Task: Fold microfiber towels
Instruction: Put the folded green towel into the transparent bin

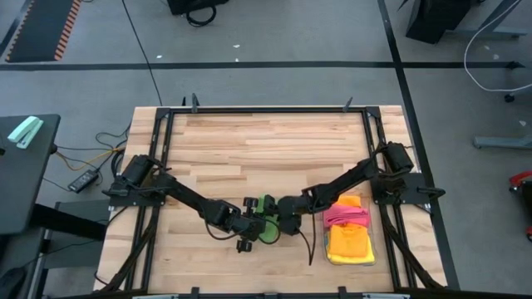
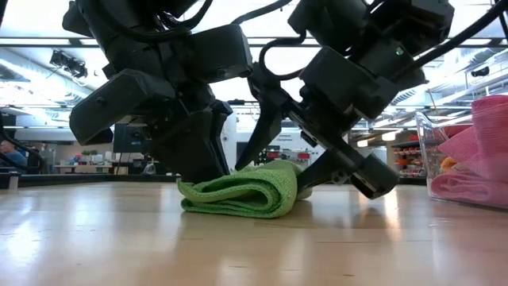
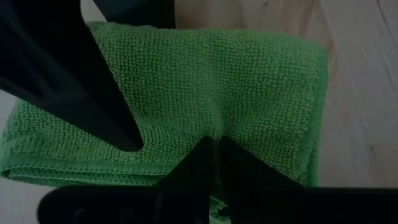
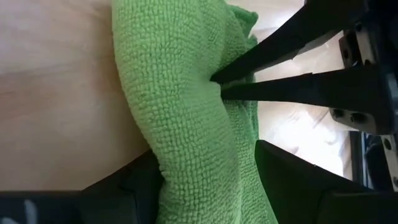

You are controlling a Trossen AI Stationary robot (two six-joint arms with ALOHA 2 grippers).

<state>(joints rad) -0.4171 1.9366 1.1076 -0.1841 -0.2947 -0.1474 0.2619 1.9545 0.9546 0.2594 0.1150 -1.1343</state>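
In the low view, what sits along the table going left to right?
Left end effector pinched shut on the green towel's edge → folded green towel → right end effector straddling the towel → clear bin with pink towels.

One green towel (image 1: 268, 228) lies folded on the one wooden table (image 1: 274, 149). One clear plastic bin (image 2: 432, 151) stands at the table's right side, and in it four more towels can be counted by colour: one pink (image 1: 346, 216), two orange (image 1: 352, 202) and one yellow (image 1: 349, 247); whether others lie beneath them cannot be told. Two robot arms are at the table, each with one gripper: the left gripper (image 1: 249, 223) and the right gripper (image 1: 285, 224), both at the green towel.
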